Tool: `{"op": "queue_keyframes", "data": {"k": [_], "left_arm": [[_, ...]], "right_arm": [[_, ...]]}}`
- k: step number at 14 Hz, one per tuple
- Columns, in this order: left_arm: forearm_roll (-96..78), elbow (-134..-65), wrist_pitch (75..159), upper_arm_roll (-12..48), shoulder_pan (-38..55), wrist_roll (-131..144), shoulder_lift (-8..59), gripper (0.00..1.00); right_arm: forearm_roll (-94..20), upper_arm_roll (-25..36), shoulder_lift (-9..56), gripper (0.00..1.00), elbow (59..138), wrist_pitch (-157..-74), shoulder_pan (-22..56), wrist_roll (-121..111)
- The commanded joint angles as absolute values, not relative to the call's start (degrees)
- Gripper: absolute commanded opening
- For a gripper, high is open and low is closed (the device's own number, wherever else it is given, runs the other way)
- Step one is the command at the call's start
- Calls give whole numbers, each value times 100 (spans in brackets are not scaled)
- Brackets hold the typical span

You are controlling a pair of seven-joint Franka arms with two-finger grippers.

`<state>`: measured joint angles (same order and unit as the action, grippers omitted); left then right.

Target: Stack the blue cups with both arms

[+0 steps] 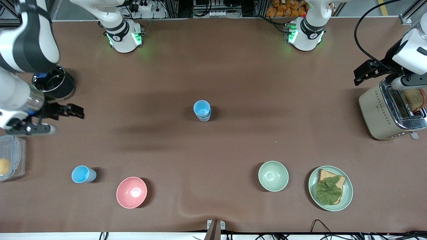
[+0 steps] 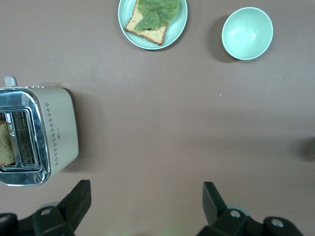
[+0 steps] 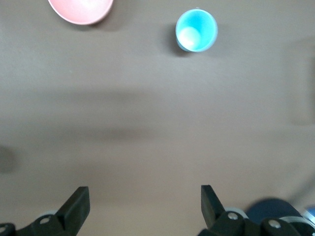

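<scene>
The lone small light-blue plastic cup (image 1: 83, 174), light, stiff and slippery, suits a rim pinch. Right claw (image 3: 142, 209) and left claw (image 2: 146, 206) hang open, empty.

Brown table (image 1: 233, 66), stacked blue cups (image 1: 202, 111), lone cup (image 1: 83, 174), bowls, plate, toaster

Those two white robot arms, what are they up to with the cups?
Nothing is being held right now. Two blue cups sit nested as a stack mid-table, and a third blue cup stands alone beside the pink bowl, toward the right arm's end. The right gripper hangs open above the table at that end; the left gripper hangs open by the toaster. One cup remains to be stacked.
</scene>
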<state>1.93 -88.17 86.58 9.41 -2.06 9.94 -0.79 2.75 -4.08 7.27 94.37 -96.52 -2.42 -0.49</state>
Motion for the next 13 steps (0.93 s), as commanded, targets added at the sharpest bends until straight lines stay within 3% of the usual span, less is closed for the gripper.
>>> {"op": "queue_keyframes", "data": {"k": [1, 5, 10, 13], "left_arm": [[62, -8807, 8534, 712, -35, 817, -158, 100], [44, -8614, 8508, 625, -35, 826, -141, 100], [123, -8526, 8324, 545, 26, 791, -149, 100], [123, -8499, 8271, 545, 44, 800, -149, 100]], "right_arm": [[615, -545, 317, 100, 9467, -9248, -299, -79], [528, -501, 325, 100, 8510, -8237, -519, -712], [-147, 227, 272, 100, 8446, -8174, -221, -642], [-220, 352, 272, 100, 8394, -8174, -202, -624]]}}
